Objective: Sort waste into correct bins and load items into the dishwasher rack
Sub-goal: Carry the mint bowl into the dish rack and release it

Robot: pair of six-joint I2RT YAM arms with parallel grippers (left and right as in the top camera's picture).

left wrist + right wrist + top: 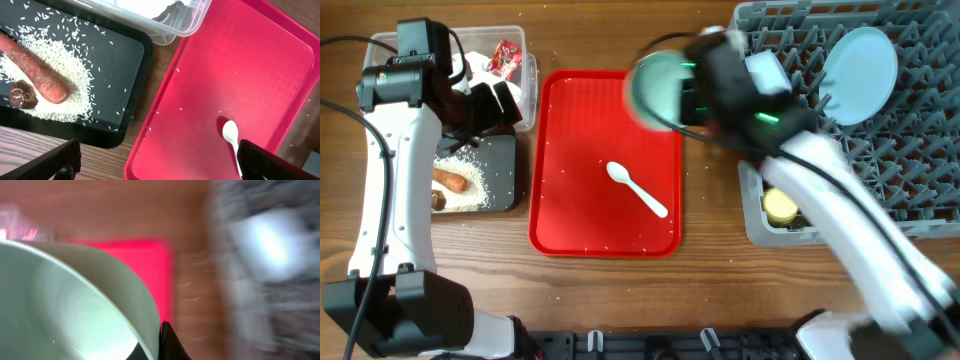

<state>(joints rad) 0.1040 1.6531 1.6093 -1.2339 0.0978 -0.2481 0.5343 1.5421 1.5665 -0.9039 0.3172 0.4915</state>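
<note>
Nearest the robot's side of the counter (710,270), the small yellow cup (780,207) is being kept in the near left corner of the grey dishwasher rack (920,170), apparently already loaded. To its left, the white plastic spoon (638,189) is lying alone on the red tray (580,210), judged to be awaiting its turn for the rack. Further left, the black tray (120,55) is being used for food scraps: the orange carrot piece (35,67) is resting on a heap of loose rice (65,100), with the brown food lump (24,95) touching its side. Over the gap between those two trays, the left fingers (47,165) are being held spread as wide as they go, with nothing between them, probably kept ready for the spoon. Farther out, the mint-green bowl (655,90) is being held in the air over the red tray's far right corner, near the rack but not yet in it. The right fingers (171,346) are being kept pinched tight on its rim, which is judged enough for so light a bowl. Farthest away, the clear tub (520,45) is being used for dry waste, holding the red wrapper (506,58) and the white tissue (142,6). The pale-blue plate (860,62) is being propped among the rack's pegs.
</note>
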